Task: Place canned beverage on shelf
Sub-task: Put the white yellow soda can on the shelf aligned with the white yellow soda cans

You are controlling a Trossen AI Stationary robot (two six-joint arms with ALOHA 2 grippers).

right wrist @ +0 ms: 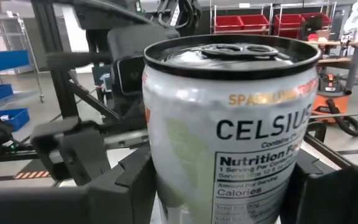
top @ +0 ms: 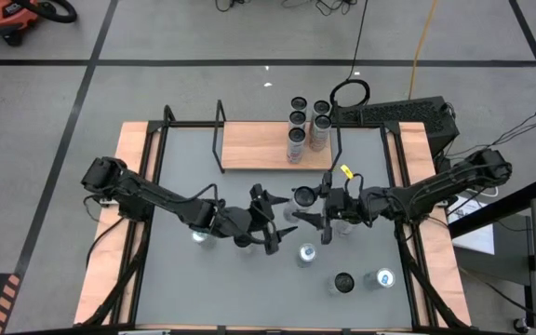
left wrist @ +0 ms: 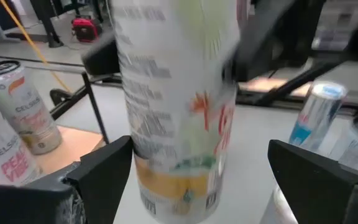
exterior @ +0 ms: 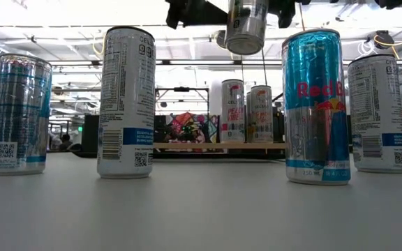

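Near the centre of the high view we see the right gripper [top: 312, 207] pinching a white Celsius can [top: 304, 196] between its jaws. In the right wrist view the can [right wrist: 229, 124] stands upright, long axis vertical, pull-tab top up. In the low view it [exterior: 246, 26] hangs at the top centre, off the grey surface [exterior: 201, 209], its top cut off by the frame edge.

The left gripper [top: 266, 221] sits just left of the can, jaws spread wide and empty, either side of it in the left wrist view, where the label is blurred.

The shelf [top: 268, 146] lies at upper centre, carrying a cluster of cans [top: 307, 126] at its right end. Loose cans [top: 342, 281] stand at lower right on the surface; a blue Red Bull can [exterior: 317, 106] stands closest in the low view.
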